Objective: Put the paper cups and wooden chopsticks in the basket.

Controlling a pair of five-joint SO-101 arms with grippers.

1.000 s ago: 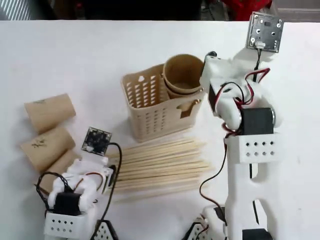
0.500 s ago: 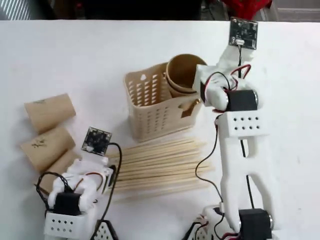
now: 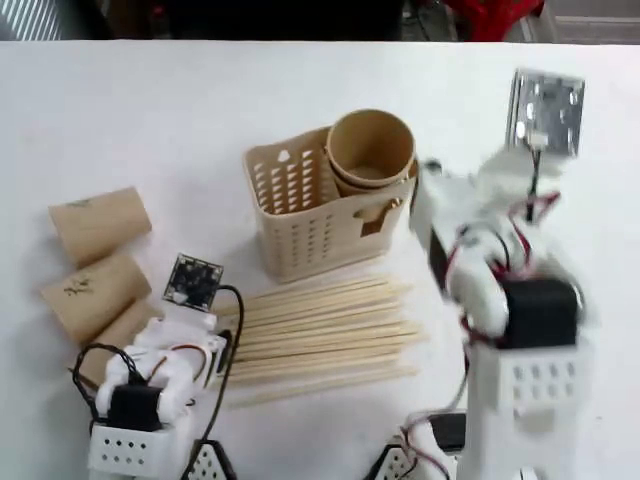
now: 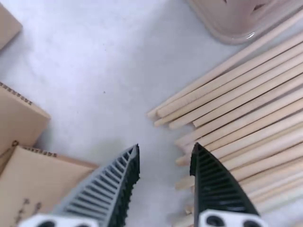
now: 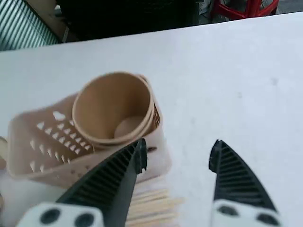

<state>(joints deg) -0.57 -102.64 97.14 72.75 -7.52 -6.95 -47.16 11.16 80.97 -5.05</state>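
A beige slotted basket (image 3: 300,215) stands mid-table with stacked paper cups (image 3: 370,150) upright in its right end. Three more paper cups (image 3: 100,225) lie on their sides at the left. A pile of wooden chopsticks (image 3: 320,330) lies flat in front of the basket. My left gripper (image 4: 163,156) is open and empty, low over the table between the lying cups (image 4: 19,118) and the chopstick ends (image 4: 236,104). My right gripper (image 5: 179,151) is open and empty, raised to the right of the basket (image 5: 42,146), with the stacked cups (image 5: 113,106) in front of it.
The right arm (image 3: 500,290) stands tall at the right of the basket and chopsticks. The left arm's base (image 3: 140,410) sits at the near left edge beside the lying cups. Dark furniture lines the table's far edge.
The right arm has drawn back from the basket's right end toward the near right, leaving the stacked cups in the basket. The left arm has not moved.
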